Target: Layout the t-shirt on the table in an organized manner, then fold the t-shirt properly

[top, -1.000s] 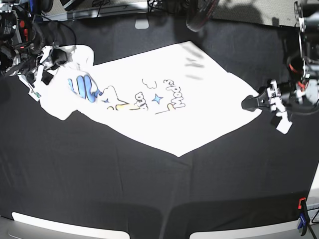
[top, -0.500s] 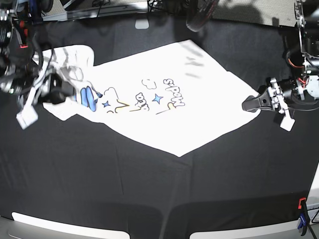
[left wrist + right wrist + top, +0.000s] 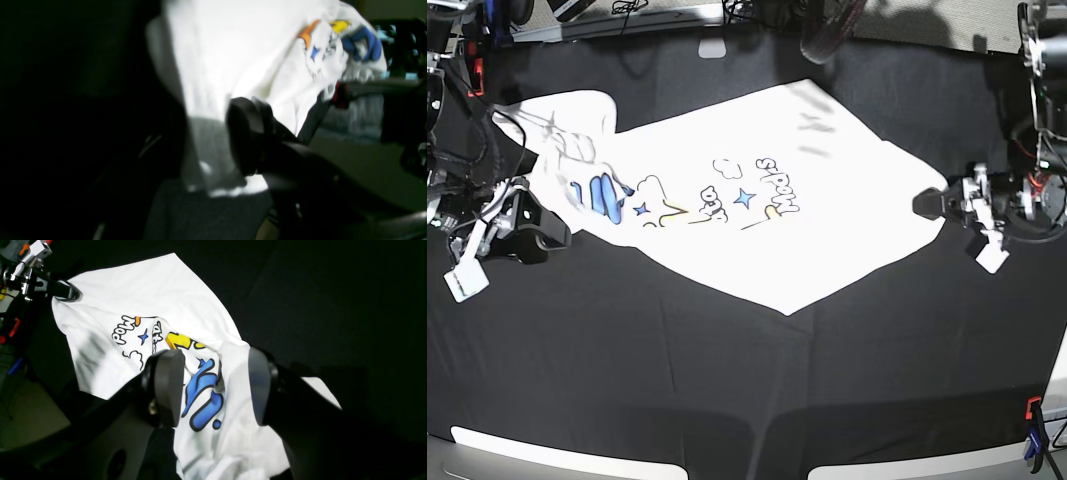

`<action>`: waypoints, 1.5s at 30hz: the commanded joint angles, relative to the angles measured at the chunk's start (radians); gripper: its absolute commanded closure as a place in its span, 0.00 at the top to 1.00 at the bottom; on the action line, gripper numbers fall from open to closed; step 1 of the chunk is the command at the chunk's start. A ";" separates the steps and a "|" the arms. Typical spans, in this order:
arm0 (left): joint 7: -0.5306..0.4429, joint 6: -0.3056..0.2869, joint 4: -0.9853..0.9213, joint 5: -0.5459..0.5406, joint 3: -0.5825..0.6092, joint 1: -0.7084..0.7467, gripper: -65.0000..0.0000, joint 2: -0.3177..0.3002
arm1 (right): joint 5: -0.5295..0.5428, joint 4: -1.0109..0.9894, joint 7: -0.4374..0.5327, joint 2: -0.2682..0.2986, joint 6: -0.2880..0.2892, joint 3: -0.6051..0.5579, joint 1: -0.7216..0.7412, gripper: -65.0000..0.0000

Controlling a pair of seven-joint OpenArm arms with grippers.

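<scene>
White cloth t-shirt (image 3: pixel 757 210); matt black cloth table (image 3: pixel 727 380).

Broad bare tabletop (image 3: pixel 727 380) lies open along the near side. The t-shirt (image 3: pixel 757 200) spreads across the far half, with the left pincer (image 3: pixel 924 206) and right pincer (image 3: pixel 552 232) crowding its ends.
</scene>
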 commanded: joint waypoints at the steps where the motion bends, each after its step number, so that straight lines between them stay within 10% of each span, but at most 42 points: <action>1: -0.001 0.015 0.008 0.023 -0.004 -0.032 0.34 -0.045 | 0.021 0.012 0.015 0.023 0.009 0.011 0.017 0.47; 12: 0.005 0.029 0.069 0.017 -0.004 -0.129 0.34 -0.101 | 0.019 0.012 0.003 0.022 0.009 0.011 0.017 0.47; 17: -0.165 0.019 0.076 0.016 -0.004 -0.130 0.34 -0.083 | 0.019 0.012 0.001 0.022 0.009 0.011 0.019 0.47; 30: -0.206 0.007 0.217 0.051 -0.004 -0.217 0.34 0.251 | -0.349 -0.003 0.237 0.008 -0.027 0.011 0.040 0.47; 40: -0.196 0.007 0.217 0.106 -0.004 -0.242 0.34 0.401 | -0.375 -0.352 0.179 -0.006 -0.090 0.011 0.233 0.47; 45: -0.195 0.007 0.217 0.186 -0.004 -0.242 0.34 0.409 | -0.375 -0.607 0.032 -0.005 -0.008 0.011 0.295 0.47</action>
